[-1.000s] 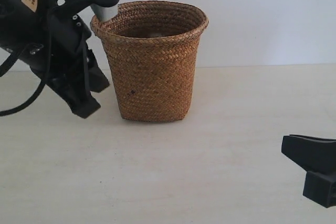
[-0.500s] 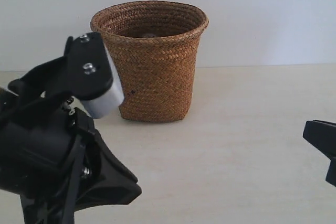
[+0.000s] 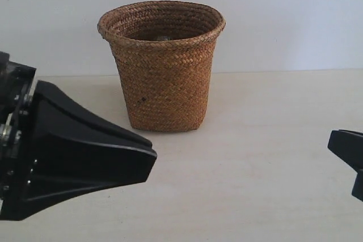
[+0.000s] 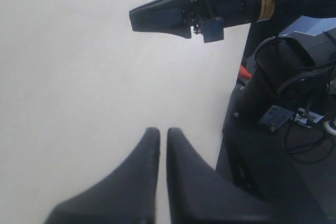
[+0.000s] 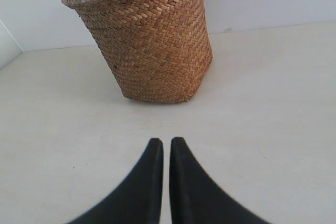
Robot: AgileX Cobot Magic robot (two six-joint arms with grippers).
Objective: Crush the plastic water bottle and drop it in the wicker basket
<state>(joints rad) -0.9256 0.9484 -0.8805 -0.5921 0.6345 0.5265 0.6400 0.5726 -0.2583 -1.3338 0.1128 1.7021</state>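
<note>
The wicker basket (image 3: pixel 164 77) stands upright at the back middle of the table, and the right wrist view shows the basket (image 5: pixel 152 45) straight ahead. The plastic water bottle is hidden; only a small pale patch shows deep inside the basket's rim. My left gripper (image 3: pixel 151 156) fills the lower left of the exterior view, close to the camera and well in front of the basket. Its fingers (image 4: pixel 149 145) are shut with nothing between them. My right gripper (image 3: pixel 331 140) sits low at the right edge, also shut and empty, pointing at the basket from a distance.
The pale table (image 3: pixel 255 157) lies between both grippers and the basket, with a white wall behind. In the left wrist view the right arm (image 4: pixel 231 3) reaches over the table, and the table edge, a black robot base (image 4: pixel 283 87) and cables lie beyond.
My left arm has swung away from the basket's left side and come toward the camera, now large in the foreground. The right gripper has drawn back slightly to the right edge.
</note>
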